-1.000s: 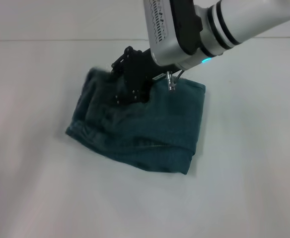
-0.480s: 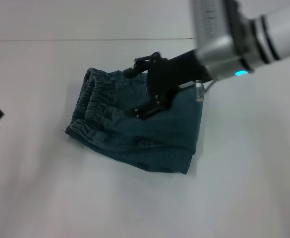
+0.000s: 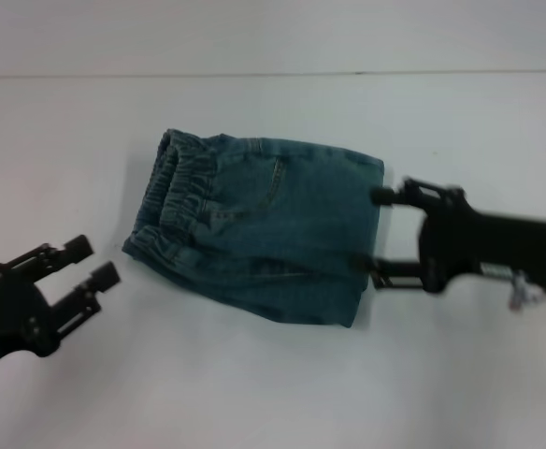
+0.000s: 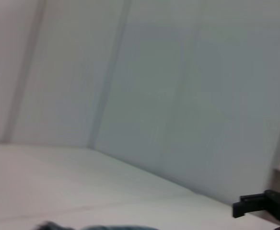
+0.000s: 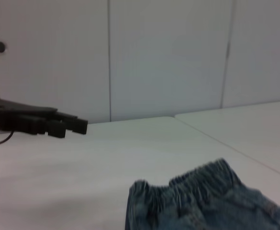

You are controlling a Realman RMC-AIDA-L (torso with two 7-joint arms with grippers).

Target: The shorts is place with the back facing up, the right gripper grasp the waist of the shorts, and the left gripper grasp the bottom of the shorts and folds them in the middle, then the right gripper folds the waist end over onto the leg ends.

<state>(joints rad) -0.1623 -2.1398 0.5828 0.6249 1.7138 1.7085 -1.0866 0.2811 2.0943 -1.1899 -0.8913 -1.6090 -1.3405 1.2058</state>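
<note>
**Folded shorts between two open end effectors**

The shorts (image 3: 264, 229) lie folded on the white tabletop (image 3: 254, 393), elastic waistband toward 9 o'clock and pocket side up. The right end effector (image 3: 378, 229) sits at 3 o'clock of the shorts, fingers spread apart and empty, tips just beside the folded edge. The left end effector (image 3: 88, 262) hovers at 8 o'clock, near but clear of the waistband corner, its fingers also apart and holding nothing.
</note>
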